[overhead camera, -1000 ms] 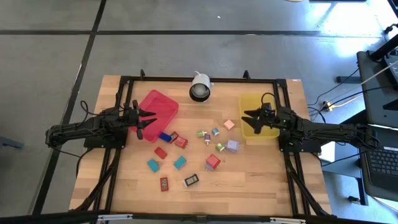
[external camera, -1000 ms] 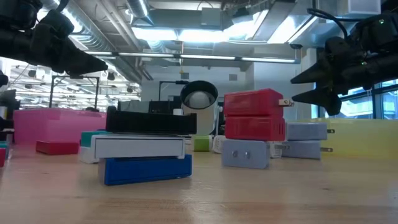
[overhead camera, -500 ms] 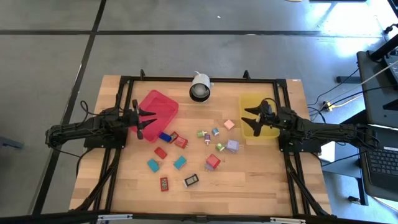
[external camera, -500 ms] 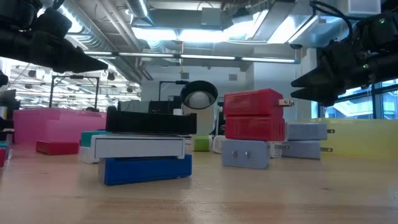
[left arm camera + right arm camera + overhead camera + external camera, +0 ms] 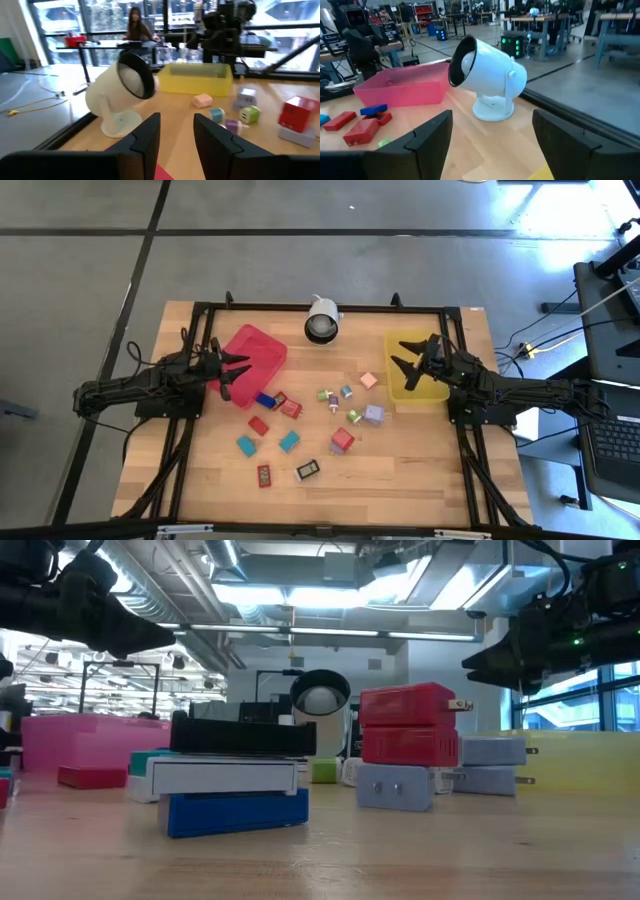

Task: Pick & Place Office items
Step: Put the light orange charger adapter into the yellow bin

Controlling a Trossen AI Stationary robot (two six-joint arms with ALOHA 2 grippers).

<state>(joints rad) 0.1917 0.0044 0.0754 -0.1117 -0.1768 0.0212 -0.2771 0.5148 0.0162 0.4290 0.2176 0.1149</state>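
The office items lie scattered on the wooden table between the two trays: a blue piece (image 5: 264, 400), red pieces (image 5: 290, 408), teal ones (image 5: 289, 441), a red block on a lilac one (image 5: 342, 440), green (image 5: 354, 416), pink (image 5: 368, 380), and a black, white-labelled piece (image 5: 308, 470). My left gripper (image 5: 236, 371) hangs open above the red tray's left part. My right gripper (image 5: 404, 364) is open in the air over the yellow tray's left part (image 5: 400, 392). Neither holds anything, as the left wrist view (image 5: 175, 134) and the right wrist view (image 5: 492, 137) show.
A white round lamp-like device (image 5: 322, 321) stands at the far edge between the trays. A black frame (image 5: 320, 307) runs around the table. In the low view the black-and-white piece lies on a blue one (image 5: 236, 812) close to the camera. Bare wood lies along the near edge (image 5: 400, 490).
My right gripper has risen above the yellow tray and shifted a little toward the far edge, its fingers tipping upward. My left gripper has lifted slightly. The items have stayed where they were.
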